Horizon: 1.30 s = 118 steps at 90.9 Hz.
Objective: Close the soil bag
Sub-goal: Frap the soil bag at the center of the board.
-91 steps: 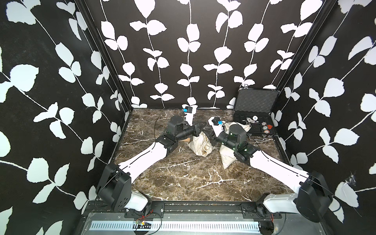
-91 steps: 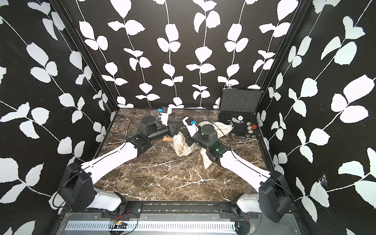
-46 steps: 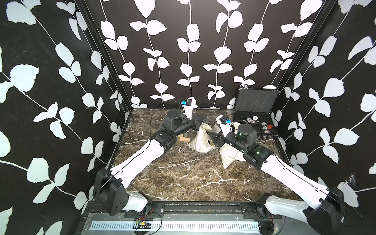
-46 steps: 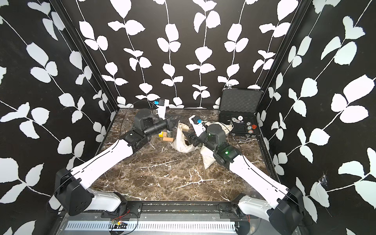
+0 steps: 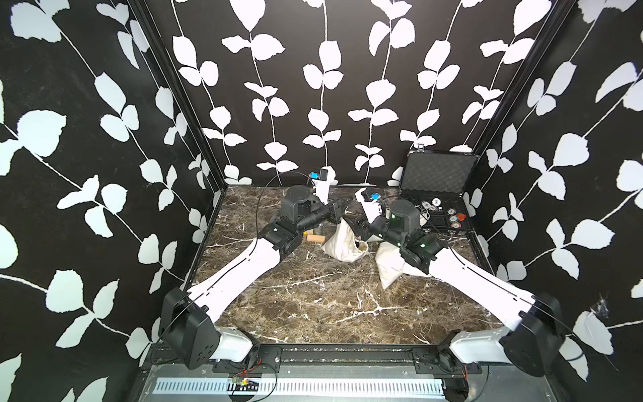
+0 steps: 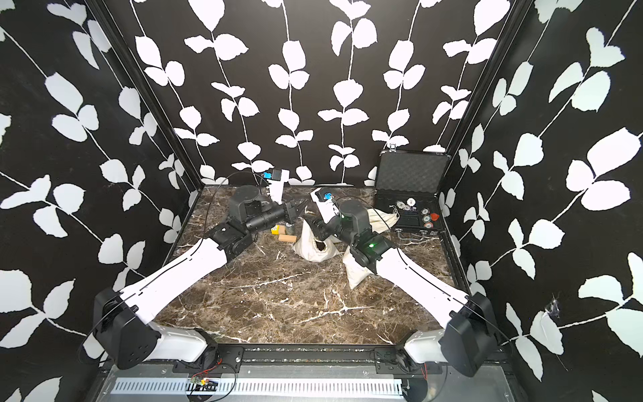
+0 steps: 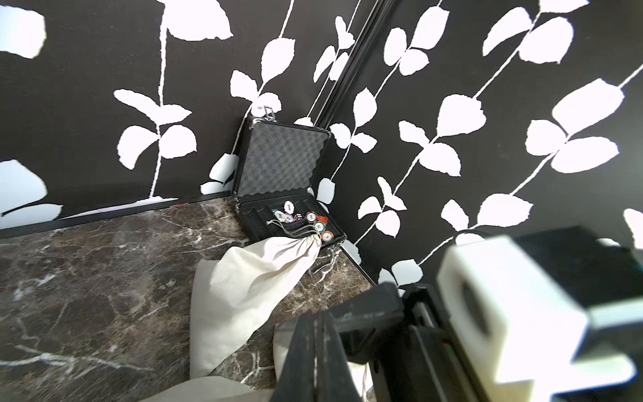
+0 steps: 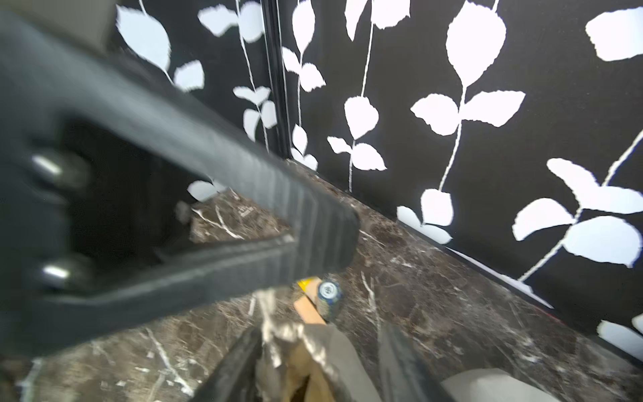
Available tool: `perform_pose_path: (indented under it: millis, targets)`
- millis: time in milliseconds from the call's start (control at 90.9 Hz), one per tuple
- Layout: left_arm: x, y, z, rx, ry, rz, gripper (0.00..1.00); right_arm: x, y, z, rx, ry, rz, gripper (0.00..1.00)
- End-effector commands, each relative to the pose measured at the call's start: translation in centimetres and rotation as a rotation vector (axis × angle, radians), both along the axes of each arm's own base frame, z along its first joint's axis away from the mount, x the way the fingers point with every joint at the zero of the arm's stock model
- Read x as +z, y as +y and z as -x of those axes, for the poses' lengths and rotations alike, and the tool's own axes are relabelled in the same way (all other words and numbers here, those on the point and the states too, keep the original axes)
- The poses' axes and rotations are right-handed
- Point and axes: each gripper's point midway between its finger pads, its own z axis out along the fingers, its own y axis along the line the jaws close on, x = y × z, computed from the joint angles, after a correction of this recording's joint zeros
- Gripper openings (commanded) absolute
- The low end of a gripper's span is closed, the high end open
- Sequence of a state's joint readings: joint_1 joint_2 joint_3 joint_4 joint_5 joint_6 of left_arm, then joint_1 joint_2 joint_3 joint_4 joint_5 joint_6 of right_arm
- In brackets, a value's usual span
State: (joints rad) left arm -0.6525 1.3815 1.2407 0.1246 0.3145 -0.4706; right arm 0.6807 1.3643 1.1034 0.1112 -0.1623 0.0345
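At the back of the dark marble counter (image 5: 313, 296), in a top view, the cream cloth soil bag (image 5: 342, 243) stood with its mouth open. Near its top was the left gripper (image 5: 340, 209), and the right gripper (image 5: 358, 227) was at its rim.

From the left wrist view, the left jaws were pressed together; whether they pinched a cord could not be told.

From the right wrist view, the right jaws stood spread on both sides of the bag's rim.
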Motion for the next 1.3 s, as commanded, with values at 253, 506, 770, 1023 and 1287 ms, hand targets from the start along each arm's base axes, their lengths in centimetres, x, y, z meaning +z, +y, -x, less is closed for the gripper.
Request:
perform_pose_path:
  millis: [253,506,770,1023,1287]
  targets:
    - [10.5,9.3,-0.7,0.218,-0.153,0.144,0.00,-9.8,-8.9,-1.5,-0.300,0.077,0.328,0.27]
    - [9.5,10.5,-0.1,0.257,-0.143,0.089,0.00,-4.6,-11.0,-3.0,-0.336,-0.035,0.373,0.12]
    - [8.1,9.1,-0.1,0.184,-0.080,0.109,0.00,1.6,-2.3,1.6,-0.050,-0.139,0.088,0.52]
    - [9.0,9.5,0.7,0.177,-0.100,0.120,0.00,6.1,3.6,3.5,0.042,-0.277,0.018,0.75]
    - [9.7,9.7,1.4,0.172,-0.113,0.133,0.00,5.9,6.1,1.0,0.027,-0.301,0.069,0.70]
